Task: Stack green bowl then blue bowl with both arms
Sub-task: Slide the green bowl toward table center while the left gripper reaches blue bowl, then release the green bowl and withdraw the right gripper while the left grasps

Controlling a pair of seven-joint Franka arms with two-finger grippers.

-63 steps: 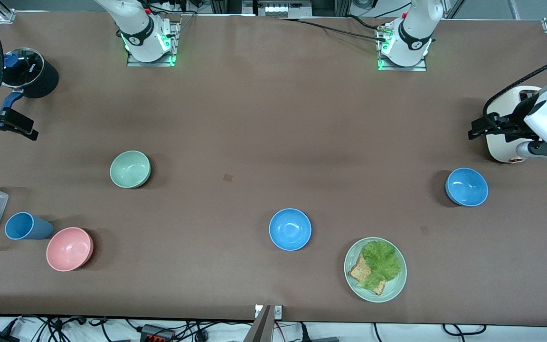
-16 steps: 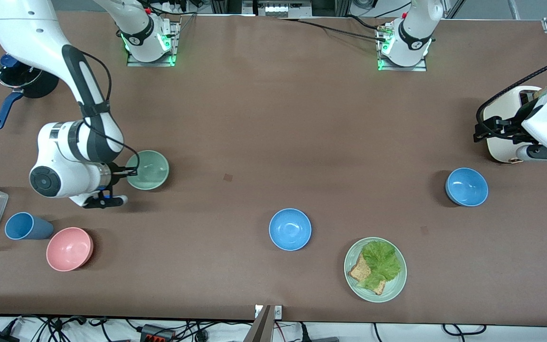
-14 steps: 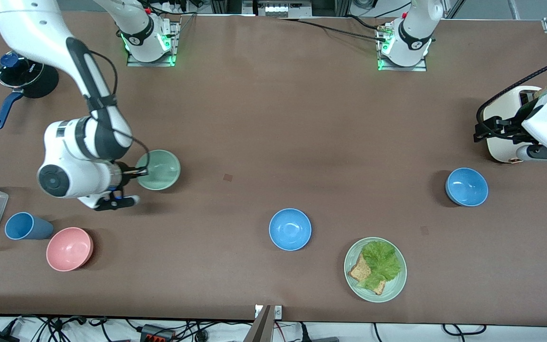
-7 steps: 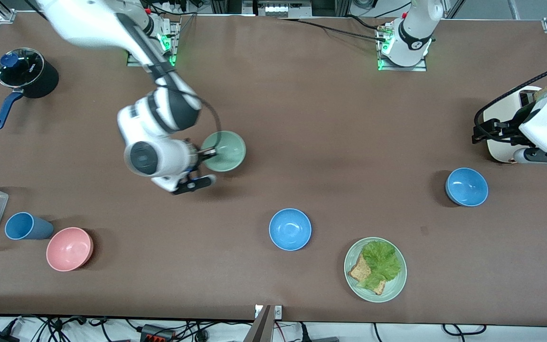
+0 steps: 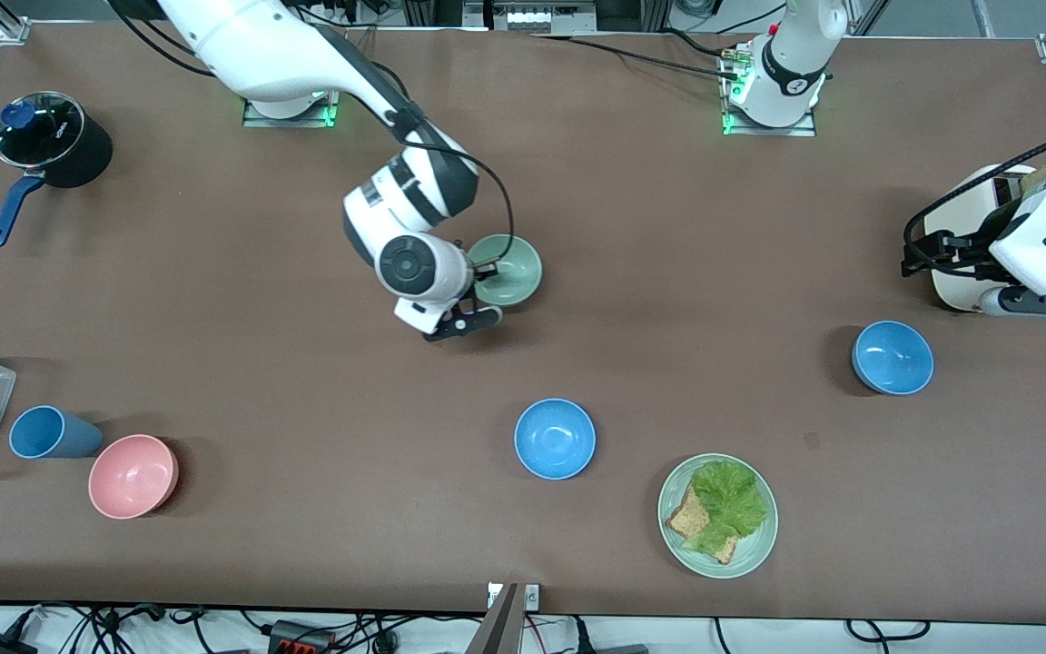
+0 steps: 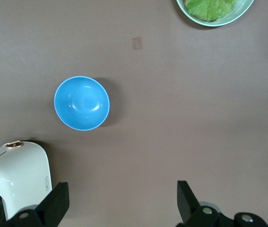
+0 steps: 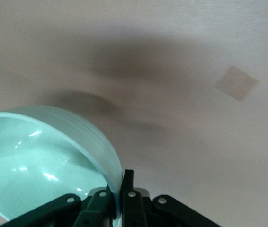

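The right gripper (image 5: 484, 270) is pinching the rim of the green bowl (image 5: 508, 271), a smooth pale mint round bowl, and holding it in the air over the middle of the brown table (image 5: 577, 209). The left gripper (image 6: 120, 201) is hanging with fingers spread wide and holding nothing, above the white toaster (image 6: 13, 175) at its end of the table. Two glossy blue bowls are sitting on the table: one (image 5: 555, 438) near the lettuce plate (image 5: 717, 515), another (image 5: 893, 357) near the toaster. One pink bowl (image 5: 133, 475) is sitting beside one blue cup (image 5: 53, 432).

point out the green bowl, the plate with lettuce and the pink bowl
green bowl (image 5: 512, 270), front view, inside of the bowl
plate with lettuce (image 5: 753, 557), front view, bare rim nearest the camera
pink bowl (image 5: 133, 476), front view, inside of the bowl
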